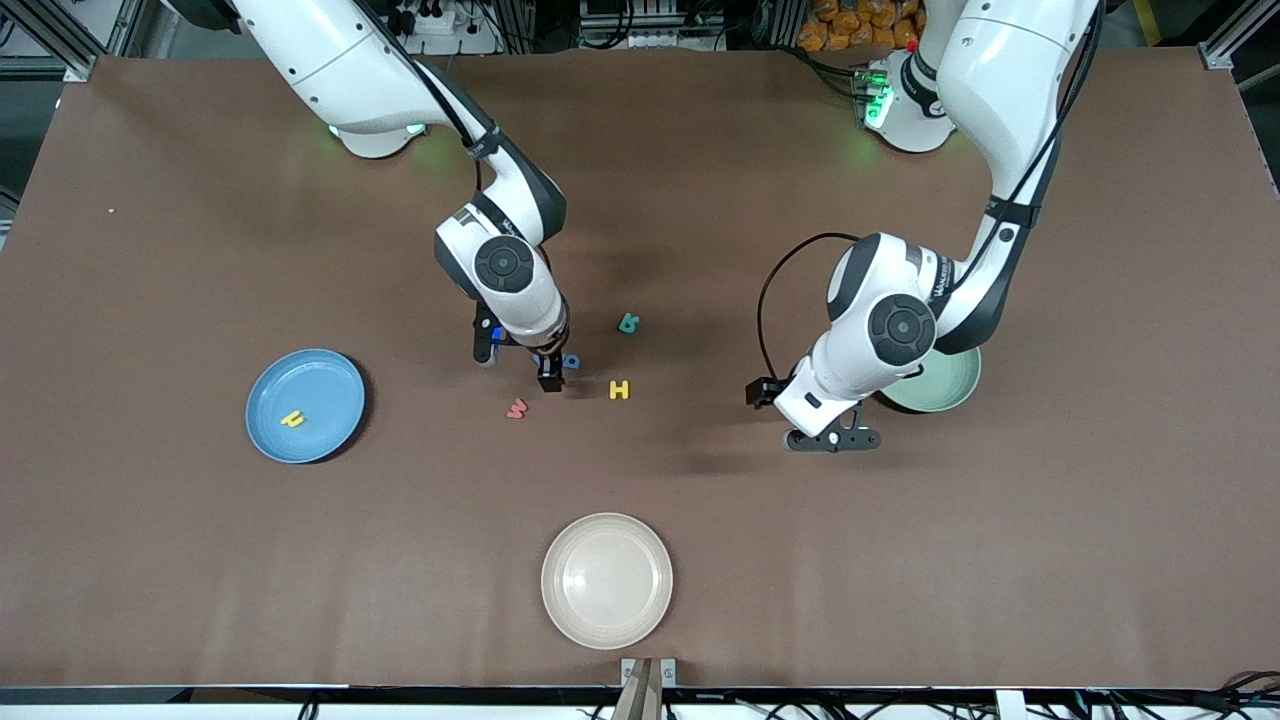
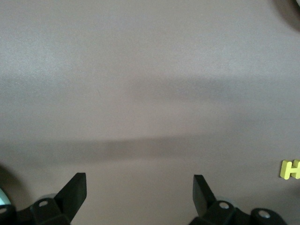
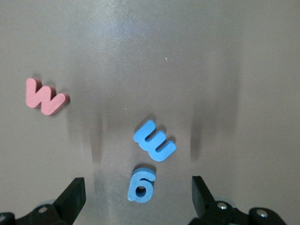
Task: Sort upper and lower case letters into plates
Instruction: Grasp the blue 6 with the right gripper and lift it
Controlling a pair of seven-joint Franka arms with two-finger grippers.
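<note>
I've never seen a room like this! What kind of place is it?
Probably a robot lab. Two white robot arms stand on a big brown table, metal frames and cables run along its edges, and toy letters like the yellow H lie between plates such as the blue plate for sorting practice.

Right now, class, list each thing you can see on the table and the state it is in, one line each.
Blue plate: holds one yellow letter.
Mint plate: partly hidden by the left arm, contents unseen.
Cream plate: empty.
Red w, blue letters, yellow H, teal letter: loose on the table, unsorted.
Right gripper: open, over the blue letters.
Left gripper: open, over bare table, waiting.
</note>
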